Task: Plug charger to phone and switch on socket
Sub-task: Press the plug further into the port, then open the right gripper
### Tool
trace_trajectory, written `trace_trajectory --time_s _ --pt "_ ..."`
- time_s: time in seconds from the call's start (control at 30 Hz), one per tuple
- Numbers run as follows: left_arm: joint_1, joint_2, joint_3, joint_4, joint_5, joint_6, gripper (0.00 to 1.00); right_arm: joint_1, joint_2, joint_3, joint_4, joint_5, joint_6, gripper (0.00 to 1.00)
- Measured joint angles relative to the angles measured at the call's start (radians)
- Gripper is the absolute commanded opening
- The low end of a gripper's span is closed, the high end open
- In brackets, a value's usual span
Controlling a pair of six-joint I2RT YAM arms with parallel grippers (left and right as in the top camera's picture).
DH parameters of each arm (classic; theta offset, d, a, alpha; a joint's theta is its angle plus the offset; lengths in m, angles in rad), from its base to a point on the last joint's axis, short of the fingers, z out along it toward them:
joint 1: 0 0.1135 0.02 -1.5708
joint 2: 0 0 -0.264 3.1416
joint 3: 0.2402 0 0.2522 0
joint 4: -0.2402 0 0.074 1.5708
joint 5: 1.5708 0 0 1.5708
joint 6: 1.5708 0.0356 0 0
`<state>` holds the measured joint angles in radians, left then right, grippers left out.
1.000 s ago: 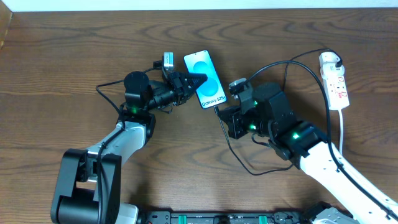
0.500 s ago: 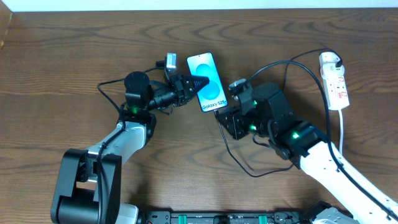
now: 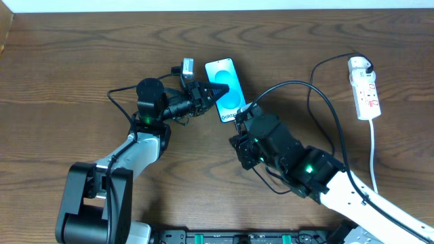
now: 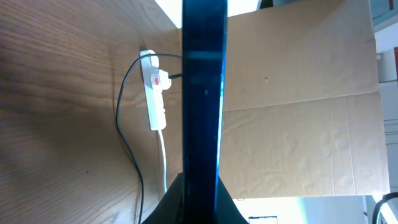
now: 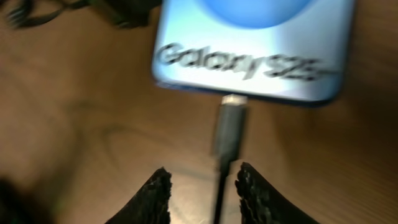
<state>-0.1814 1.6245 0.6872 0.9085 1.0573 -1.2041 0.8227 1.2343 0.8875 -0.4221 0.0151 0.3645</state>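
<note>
The left gripper [image 3: 214, 89] is clamped shut on the long edge of the Galaxy S25+ phone [image 3: 228, 73]. The right gripper [image 5: 204, 173] is held partly open, with the charger cable [image 5: 217, 196] passed between its fingers, untouched. The plug tip [image 5: 229, 127] is seen against the phone's bottom edge, just ahead. The power strip [image 3: 364, 88] is noted well to its right, with black cable between.

Dark wood-grain table [image 3: 68, 81]; brown cardboard panel [image 4: 298, 112] beyond; pale wall strip [image 3: 203, 5] at far edge.
</note>
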Motion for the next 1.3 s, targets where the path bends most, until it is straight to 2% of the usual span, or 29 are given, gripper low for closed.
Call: trace_trajectory --time_s 0.13,0.23,0.3,0.43,0.77,1.13,1.23,1.3 --pt "0.000 0.000 0.000 0.000 0.006 0.000 0.07 0.003 0.010 0.000 0.021 0.092 0.023 0.29" --pt "0.000 0.000 0.000 0.000 0.009 0.000 0.07 0.004 0.019 0.000 0.027 0.113 0.032 0.24" --pt "0.000 0.000 0.000 0.000 0.008 0.000 0.07 0.004 0.029 0.000 0.035 0.114 0.037 0.18" --pt "0.000 0.000 0.000 0.000 0.006 0.001 0.07 0.004 0.051 0.000 0.063 0.097 0.043 0.01" --pt "0.020 0.000 0.021 0.010 -0.003 0.050 0.07 0.003 0.063 -0.013 0.183 0.093 0.049 0.01" --pt "0.022 0.000 0.028 0.013 0.011 0.087 0.07 0.000 0.060 -0.019 0.203 0.082 0.049 0.01" --pt "0.022 0.000 0.028 0.014 0.013 0.086 0.07 -0.008 0.047 -0.021 0.198 0.072 0.048 0.09" --pt "0.019 0.000 0.028 0.014 0.026 0.084 0.07 -0.017 0.026 -0.021 0.176 0.064 0.046 0.18"
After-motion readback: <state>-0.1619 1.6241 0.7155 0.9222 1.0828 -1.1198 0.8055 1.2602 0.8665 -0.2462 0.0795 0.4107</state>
